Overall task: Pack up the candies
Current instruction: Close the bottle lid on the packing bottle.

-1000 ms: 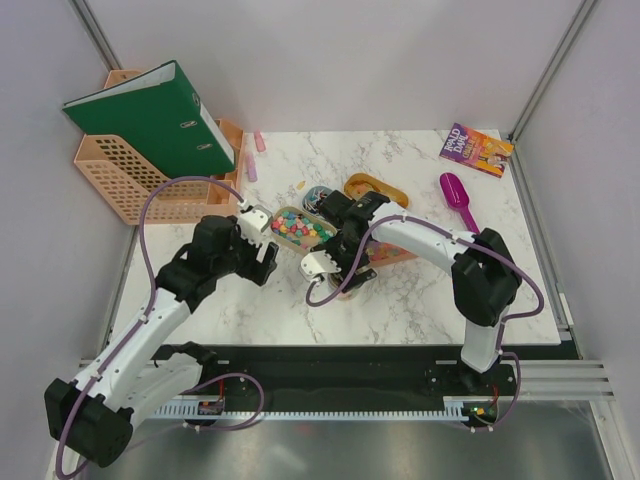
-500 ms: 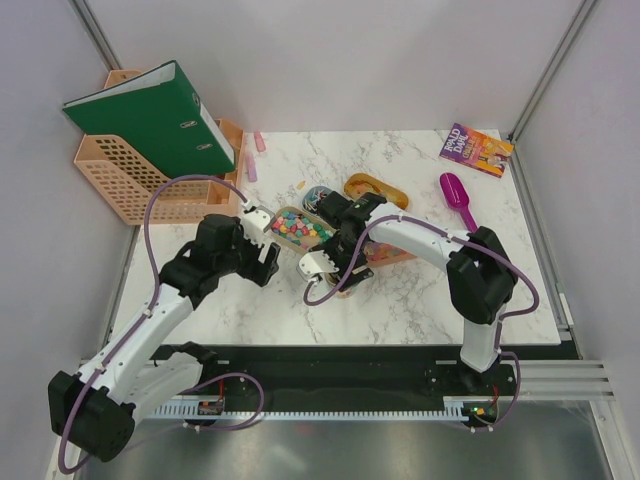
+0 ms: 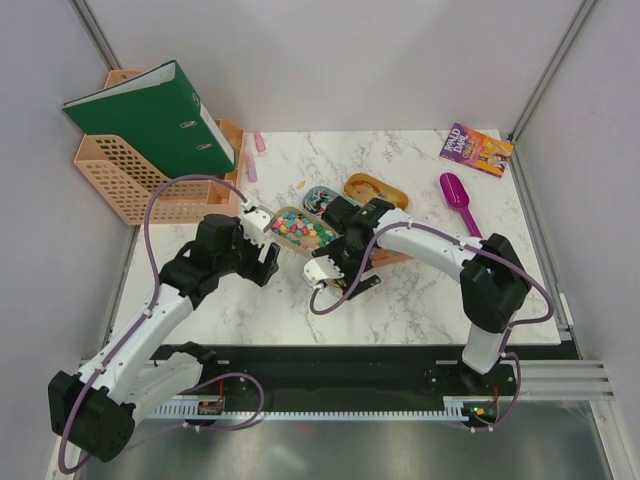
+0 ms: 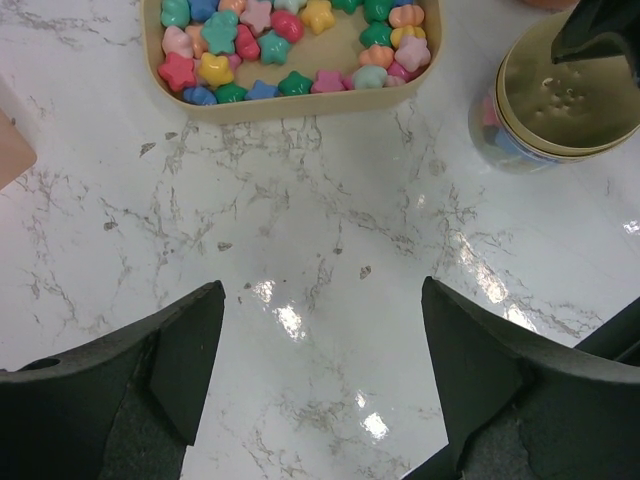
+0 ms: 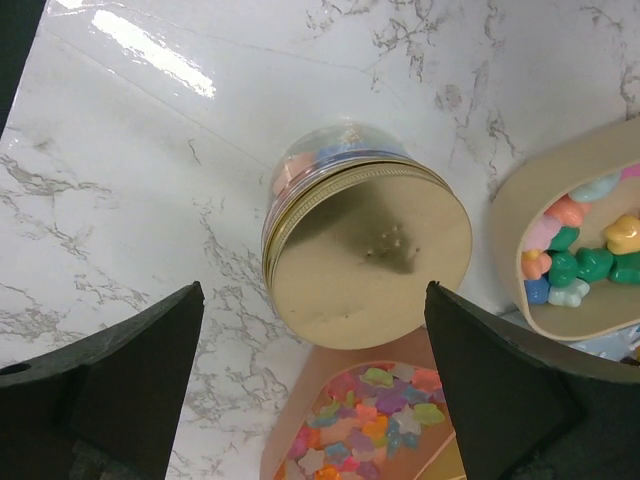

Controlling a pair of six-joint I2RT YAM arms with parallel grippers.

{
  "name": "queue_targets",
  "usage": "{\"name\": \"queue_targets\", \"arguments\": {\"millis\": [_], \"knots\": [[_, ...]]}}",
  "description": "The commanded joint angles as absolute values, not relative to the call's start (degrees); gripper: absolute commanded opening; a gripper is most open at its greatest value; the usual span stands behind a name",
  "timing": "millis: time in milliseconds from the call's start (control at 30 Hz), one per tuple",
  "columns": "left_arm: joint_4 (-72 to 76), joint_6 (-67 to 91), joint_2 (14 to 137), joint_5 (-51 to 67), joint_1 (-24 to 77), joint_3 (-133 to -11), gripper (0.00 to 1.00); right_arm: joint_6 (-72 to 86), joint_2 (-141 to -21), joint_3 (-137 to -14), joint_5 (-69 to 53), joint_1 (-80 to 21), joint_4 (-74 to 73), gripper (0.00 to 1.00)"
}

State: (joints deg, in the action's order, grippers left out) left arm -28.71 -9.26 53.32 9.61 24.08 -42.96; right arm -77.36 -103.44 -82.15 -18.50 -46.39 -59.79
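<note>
The candies [image 4: 290, 45] are small bright stars in an oval tan tray [image 4: 300, 103]; the tray also shows in the top view [image 3: 283, 216]. More candies [image 5: 372, 425] lie in a pinkish tray under my right wrist, and some [image 5: 318, 160] show through a clear jar shut by a gold lid [image 5: 370, 255]. My right gripper [image 5: 320, 390] is open and hangs just above and around that lid, touching nothing; in the top view [image 3: 338, 280] it hides the jar. My left gripper [image 4: 320, 370] is open and empty over bare marble, short of the tan tray, with the jar [image 4: 565, 95] to its right.
A magenta scoop [image 3: 455, 195] and a book [image 3: 475, 150] lie at the back right. An orange oval tray [image 3: 375, 188] and a blue one [image 3: 320, 197] sit behind the candy tray. A green binder [image 3: 150, 115] rests on a peach basket [image 3: 120, 185] at the back left.
My right arm has shifted slightly to the right over the jar, its gripper staying open. My left arm has barely moved.
</note>
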Motion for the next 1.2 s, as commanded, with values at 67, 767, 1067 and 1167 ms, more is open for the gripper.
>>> {"name": "queue_targets", "arguments": {"millis": [67,767,1067,1167], "knots": [[-27.51,-9.58,52.3,10.63,23.73,-42.63,0.81,-73.75,-98.36,-82.44,-17.49,-46.93,-58.89,0.98],[-26.81,-10.81,52.29,15.21,23.73,-42.19,0.05,-62.93,-103.36,-80.77,-16.0,-49.57,-58.71,0.18],[-26.19,-10.9,52.82,17.84,23.73,-41.75,0.04,-61.7,-100.72,-87.36,-13.53,-49.04,-59.41,0.16],[-25.93,-10.55,52.91,19.16,23.73,-41.92,0.04,-61.26,-102.12,-87.89,-14.41,-48.96,-59.15,0.16]]}}
